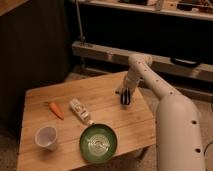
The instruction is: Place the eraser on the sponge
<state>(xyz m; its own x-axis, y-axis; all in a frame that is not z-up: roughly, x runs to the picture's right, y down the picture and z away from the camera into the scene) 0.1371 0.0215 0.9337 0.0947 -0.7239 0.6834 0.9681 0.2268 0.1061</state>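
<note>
My gripper (125,93) points down at the right back part of the wooden table (105,107), at the end of the white arm (150,82). The narrow black shape with a pale stripe is its fingers. I cannot make out the eraser apart from the gripper. A small pale patch at the fingers' left edge may be the sponge (119,92). The rest of the sponge is hidden beneath the gripper.
A carrot (56,110) lies at the table's left. A white tube-like bottle (80,110) lies in the middle, a white cup (46,137) stands at the front left, and a green bowl (98,143) at the front. The arm's thick segment (177,130) fills the right side.
</note>
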